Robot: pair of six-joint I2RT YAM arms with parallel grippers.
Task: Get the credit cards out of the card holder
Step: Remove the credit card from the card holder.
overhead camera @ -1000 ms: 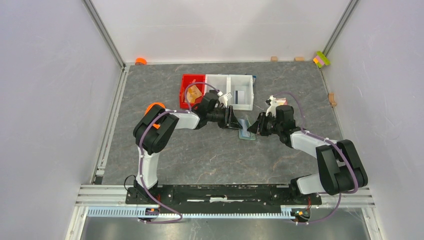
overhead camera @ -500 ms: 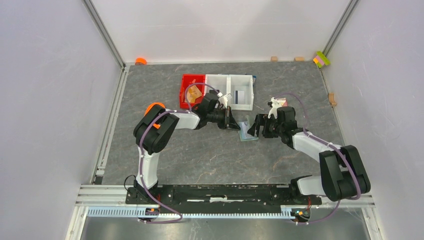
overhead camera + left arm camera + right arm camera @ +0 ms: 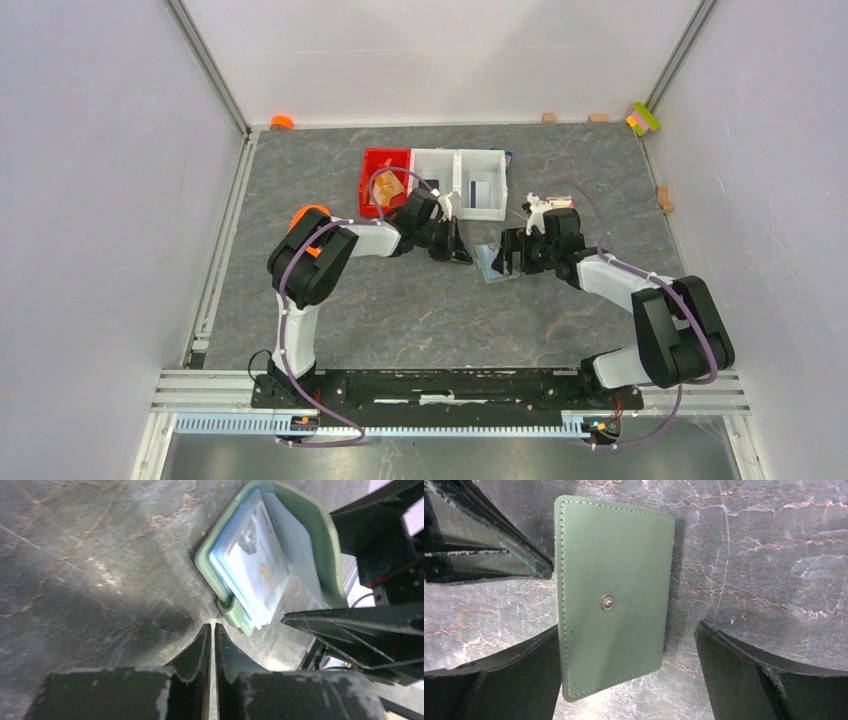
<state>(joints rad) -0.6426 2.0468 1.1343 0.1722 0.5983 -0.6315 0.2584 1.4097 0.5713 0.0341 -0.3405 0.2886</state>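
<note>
Left gripper (image 3: 210, 628) has its two fingers pressed together, with nothing visible between them. Its tips are just beside the lower corner of the card holder (image 3: 327, 540). This sage-green holder lies half open on the grey table (image 3: 75, 555). The credit cards (image 3: 255, 565) sit in its inner pocket, pale blue-white, with their edges showing. Right gripper (image 3: 628, 630) stands wide open, one finger at each side of the holder's green flap; whether they touch it is not clear. Farther back are the red bin (image 3: 370, 160) and the white bins (image 3: 440, 160).
</note>
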